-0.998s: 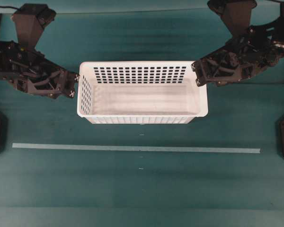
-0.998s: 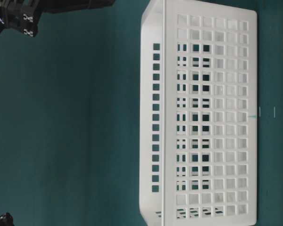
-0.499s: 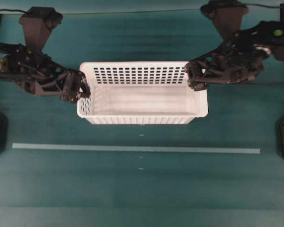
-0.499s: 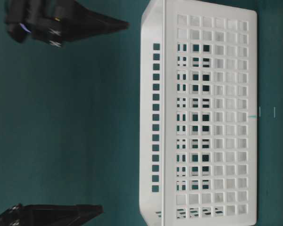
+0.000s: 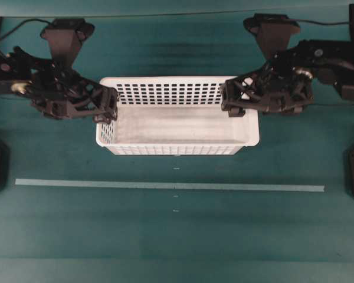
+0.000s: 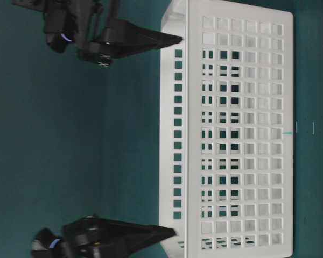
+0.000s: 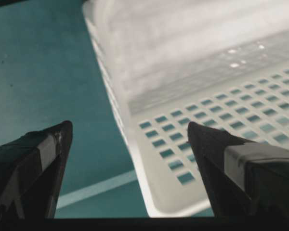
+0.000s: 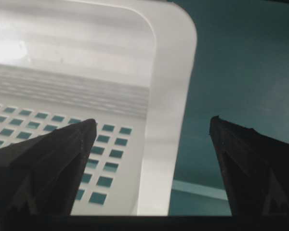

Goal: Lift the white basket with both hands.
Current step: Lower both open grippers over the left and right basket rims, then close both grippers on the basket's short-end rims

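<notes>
On the left, we see the left gripper [image 5: 111, 106] over the left end of the white basket [image 5: 177, 127], its jaws spread wide with the end wall's rim between them and gripping nothing. The basket sits on the green desk [image 5: 177, 230], above a pale tape line [image 5: 165, 186]. On the right, the right gripper [image 5: 229, 101] straddles the other end's rim, equally spread and holding nothing.

Basket: rectangular white plastic basket [image 5: 177, 127], smooth, slightly glossy, walls perforated.
Grippers: black matt lattice-like plastic left gripper [image 5: 109, 105] and right gripper [image 5: 230, 100].
Table: teal table surface [image 5: 177, 230], matt, cloth-like.
Strip: pale matt tape strip [image 5: 165, 185].
</notes>
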